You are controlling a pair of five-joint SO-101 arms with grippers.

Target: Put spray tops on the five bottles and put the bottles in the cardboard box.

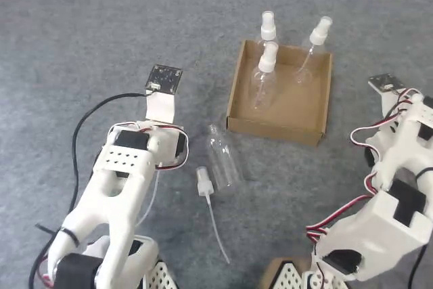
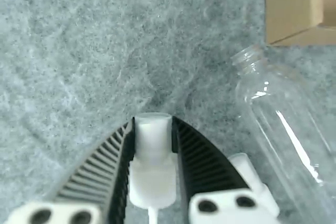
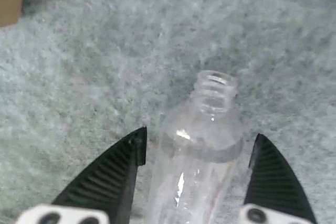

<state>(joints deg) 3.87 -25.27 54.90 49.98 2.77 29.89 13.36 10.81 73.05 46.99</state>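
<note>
- Left gripper (image 2: 152, 123): jaws are sitting narrow, pinching a white spray top (image 2: 152, 153) by the head, one ribbed pad each side. A bit of stem is showing under it.
- Right gripper (image 3: 199, 137): jaws are standing wide, straddling an uncapped bottle (image 3: 202, 129) at the shoulder w/o touching. The neck is poking out past the tips. Can't tell if it's lying flat or tipped.
- Step in hand, as I'm reading it: getting that bottle held so the top can go on. Right should be closing on the body below the shoulder, gently. It's thin clear plastic, prob. slippery & squashy, and the neck needs leaving free.
- Left should be lining the stem up w/ the mouth first, feeding it in, then seating the collar. Coming in off-axis is likely just shoving the bottle away.
- Just beside the left jaws a lying bottle (image 1: 223, 157), also topless, is pointing its neck at the near-left corner of the cardboard box (image 1: 274, 130).
- A second spray top (image 1: 205, 184) w/ long tube is lying just near of that bottle. Either could be getting swept in a swing across.
- Three capped bottles (image 1: 262, 79) are sitting at the box's far side, all standing upright inside.
- Room: right arm is working close to the box's right wall, so little slack there. The grey carpet (image 1: 81, 45) is lying open far left.
</note>
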